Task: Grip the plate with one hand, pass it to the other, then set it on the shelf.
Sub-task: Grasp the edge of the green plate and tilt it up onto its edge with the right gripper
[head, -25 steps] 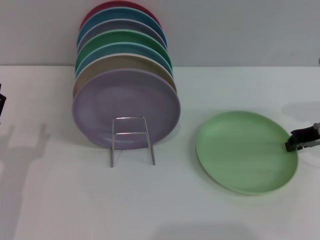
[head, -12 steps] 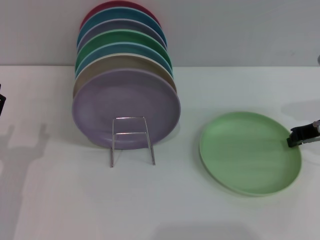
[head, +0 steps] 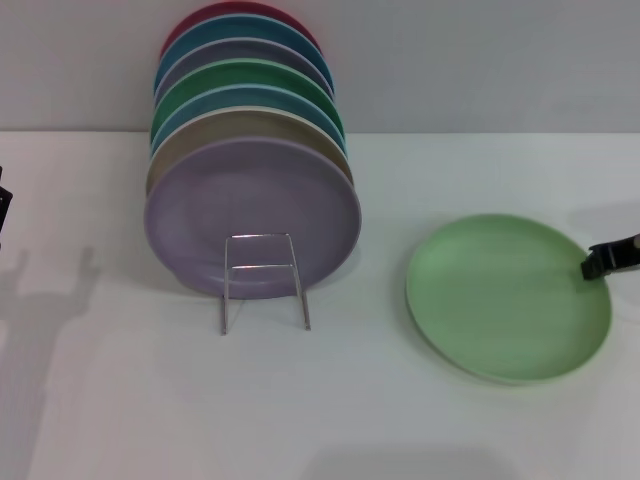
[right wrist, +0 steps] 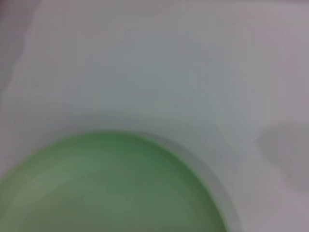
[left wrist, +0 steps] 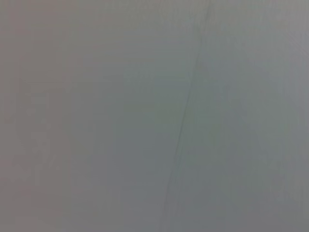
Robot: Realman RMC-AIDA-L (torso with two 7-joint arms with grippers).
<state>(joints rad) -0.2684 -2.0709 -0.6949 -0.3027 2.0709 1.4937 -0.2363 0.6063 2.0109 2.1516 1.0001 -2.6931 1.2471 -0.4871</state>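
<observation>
The mint-green plate [head: 505, 297] is at the right of the white table, its far side a little raised. My right gripper [head: 603, 263] reaches in from the right edge and is shut on the plate's right rim. The plate also fills the lower part of the right wrist view [right wrist: 111, 188]. The silver wire shelf [head: 262, 281] stands left of centre and holds a row of upright plates. Only a black sliver of my left gripper [head: 3, 206] shows at the far left edge. The left wrist view shows only a plain grey surface.
A lilac plate [head: 252, 213] is at the front of the row on the shelf, with beige, blue, darker green and red plates behind it. A grey wall runs along the back of the table [head: 130, 400].
My right gripper has moved right and slightly up, and the mint-green plate has shifted right with it. The left arm has not moved.
</observation>
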